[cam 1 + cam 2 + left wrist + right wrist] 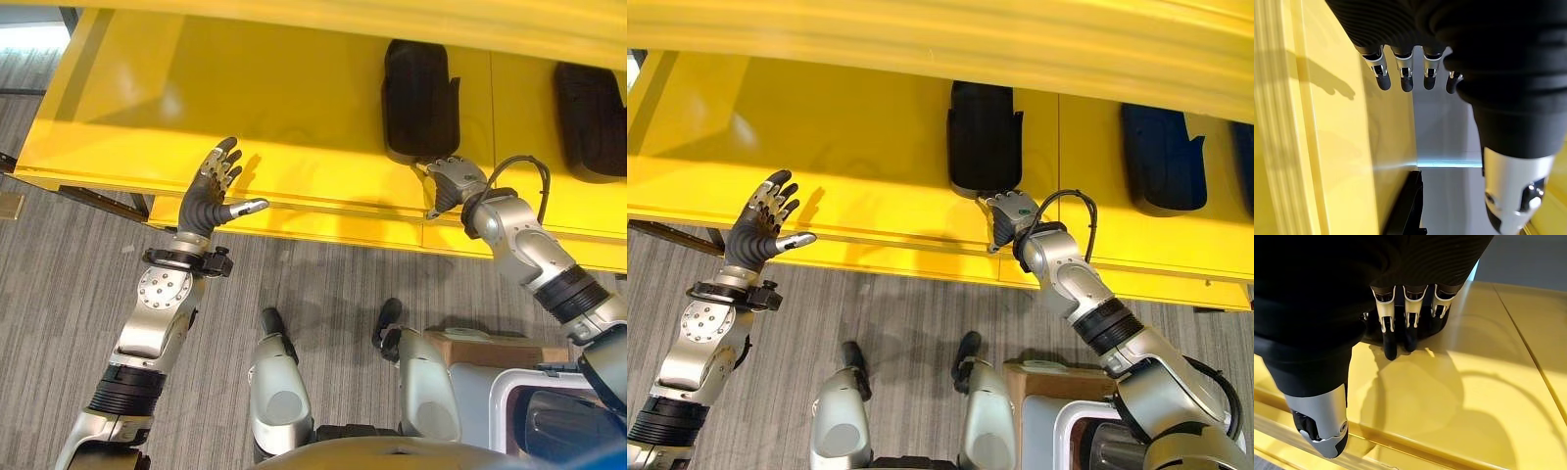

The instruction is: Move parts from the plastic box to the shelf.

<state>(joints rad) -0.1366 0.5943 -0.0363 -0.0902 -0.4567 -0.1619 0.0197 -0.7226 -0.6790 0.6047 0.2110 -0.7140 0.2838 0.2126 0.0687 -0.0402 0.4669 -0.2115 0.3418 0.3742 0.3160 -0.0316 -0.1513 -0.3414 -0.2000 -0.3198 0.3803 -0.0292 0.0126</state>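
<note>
Right hand (1007, 217) at the yellow shelf (294, 117) lip, fingers loose and straight, tips against the black part (984, 137) just ahead. Left hand (214, 186) spread wide, holding nothing. Second black part (1161, 157) off right, partly cut off. No readable labels anywhere.

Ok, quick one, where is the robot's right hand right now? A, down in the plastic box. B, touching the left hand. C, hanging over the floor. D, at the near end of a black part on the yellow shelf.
D: the right hand reaches over the front edge of the shelf, its straight fingers at the near end of the black part lying there, far from the left hand.
</note>
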